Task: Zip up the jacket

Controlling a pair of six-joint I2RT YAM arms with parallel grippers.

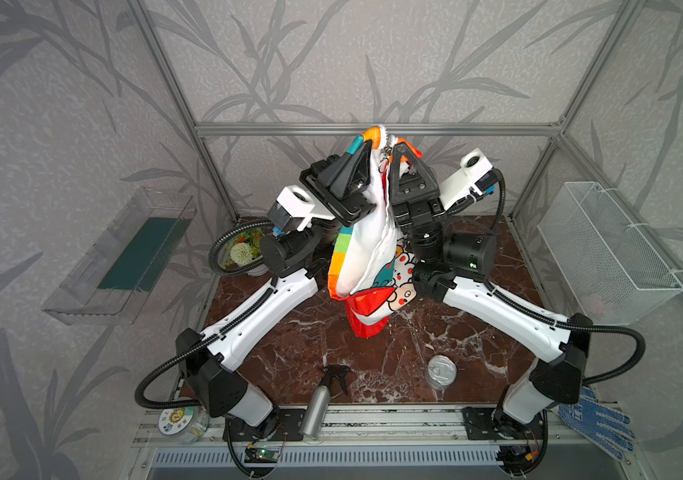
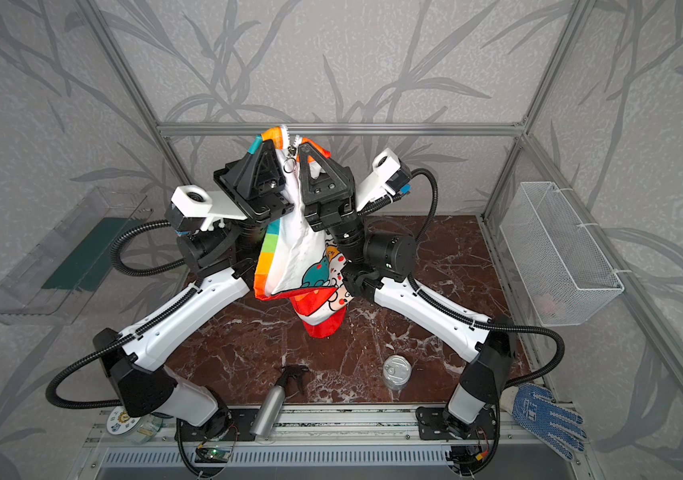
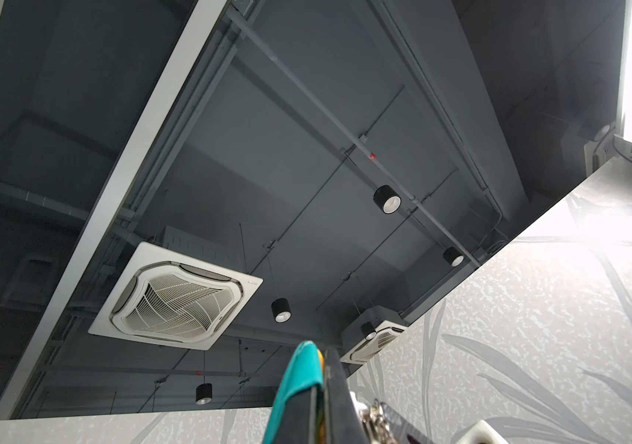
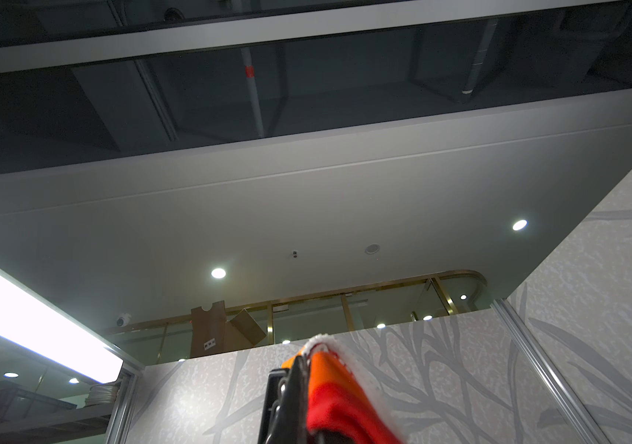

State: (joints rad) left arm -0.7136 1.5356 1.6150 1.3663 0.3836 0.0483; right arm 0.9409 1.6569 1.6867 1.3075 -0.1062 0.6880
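1. Highest and closest to the overhead camera, the left gripper point(image 1: 367, 145) and right gripper point(image 1: 397, 146) point upward side by side. Each is clamped tight on a top edge of the jacket point(image 1: 367, 249).
2. The jacket hangs between the two arms over the middle of the marble table point(image 1: 290, 353). Its white lining faces out, rainbow stripes run down its left edge, and its red part hangs lowest.
3. A metal zipper ring point(image 1: 383, 166) dangles between the grippers.
4. In the left wrist view a teal stripe point(image 3: 299, 384) is pinched in the closed jaws. In the right wrist view it is an orange-red edge point(image 4: 330, 388) with white zipper teeth.
5. At the near edge lies a spray bottle point(image 1: 319, 405), with a can point(image 1: 441, 370) standing to its right.
6. A blue dotted glove point(image 1: 597, 419) lies at the near right corner.
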